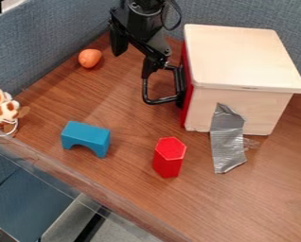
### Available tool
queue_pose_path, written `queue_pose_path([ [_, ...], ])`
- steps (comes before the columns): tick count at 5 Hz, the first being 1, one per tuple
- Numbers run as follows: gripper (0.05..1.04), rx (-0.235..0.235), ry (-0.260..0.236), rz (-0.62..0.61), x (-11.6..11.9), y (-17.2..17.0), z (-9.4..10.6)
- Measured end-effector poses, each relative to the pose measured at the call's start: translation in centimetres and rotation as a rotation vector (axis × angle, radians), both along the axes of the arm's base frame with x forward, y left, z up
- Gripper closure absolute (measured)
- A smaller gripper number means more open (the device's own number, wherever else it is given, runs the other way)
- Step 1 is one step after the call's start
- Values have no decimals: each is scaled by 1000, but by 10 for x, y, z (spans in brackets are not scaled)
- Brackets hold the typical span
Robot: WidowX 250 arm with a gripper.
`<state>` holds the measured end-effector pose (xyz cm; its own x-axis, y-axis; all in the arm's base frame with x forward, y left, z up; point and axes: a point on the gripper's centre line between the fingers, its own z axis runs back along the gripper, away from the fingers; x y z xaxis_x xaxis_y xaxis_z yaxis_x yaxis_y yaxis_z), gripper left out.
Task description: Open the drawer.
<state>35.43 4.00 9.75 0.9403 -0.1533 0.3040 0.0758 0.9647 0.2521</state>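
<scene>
The black two-finger gripper (pixel 133 64) hangs at the far side of the wooden tabletop (pixel 121 104), its fingers wide apart, one beside the black bar handle (pixel 146 91); whether they touch I cannot tell. The handle sticks out leftward from the red drawer front (pixel 188 90), which sits against the pale wooden box (pixel 242 59) at far right. Silver tape (pixel 227 142) runs down the box's near side onto the table. A red hexagonal block (pixel 169 158) stands near the middle, a blue arch-shaped block (pixel 85 137) to its left, a smooth orange object (pixel 90 58) at far left, and a brown-and-white plush toy (pixel 5 109) at the left edge.
</scene>
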Motion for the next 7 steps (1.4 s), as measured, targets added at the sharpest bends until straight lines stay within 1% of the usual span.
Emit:
queue_pose_path([
  [1,84,-4,-2,51,3,4,-10],
  [2,84,-13,-16,99,9,6,-15],
  [4,84,-71,-51,182,14,6,-22],
  [5,84,-133,-94,237,19,1,-21],
  [6,84,-198,-126,281,23,-4,-21],
  [7,84,-222,-134,289,24,-7,-21],
])
